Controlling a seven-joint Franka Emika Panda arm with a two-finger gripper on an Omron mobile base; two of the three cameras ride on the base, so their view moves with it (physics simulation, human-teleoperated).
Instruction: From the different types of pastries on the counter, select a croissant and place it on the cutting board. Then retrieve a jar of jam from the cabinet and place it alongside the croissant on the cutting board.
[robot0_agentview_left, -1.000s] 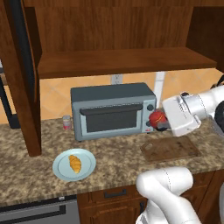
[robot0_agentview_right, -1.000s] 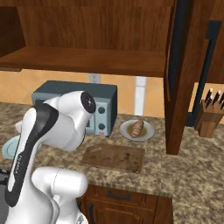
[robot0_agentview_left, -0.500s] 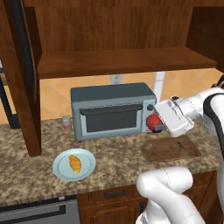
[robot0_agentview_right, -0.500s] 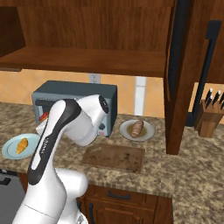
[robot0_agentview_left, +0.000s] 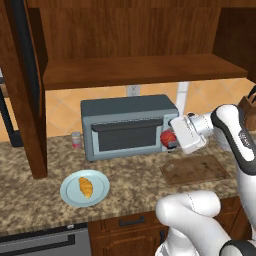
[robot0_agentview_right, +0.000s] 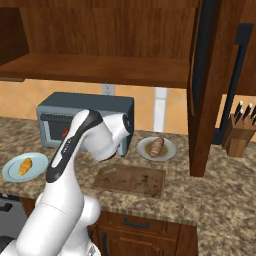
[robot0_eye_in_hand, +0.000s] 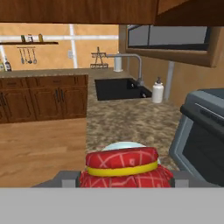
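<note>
Red shows between the finger tips in our left base view: the gripper is clamped on the jam jar and holds it in the air in front of the toaster oven, above the counter. The board lies bare just below and to the right of the hand. The croissant sits on the blue plate, well left of the board, so we judge the first step is not done. The cabinet shelf above is bare where we can see it.

From the right base view the arm covers the hand, so we cannot read the jaws there. The croissant is on its plate at the far left. The brown roll rests on its own plate beside the oven. The board carries nothing, and the knife block stands far right.

In the hand view the jar sits close between the tips, red with a yellow band, and the plate peeks out beyond it. The oven edge is to the right and a sink lies far off.

We judge the jam is fetched and on its way; setting it on the board is left, and the croissant must be moved there too.
</note>
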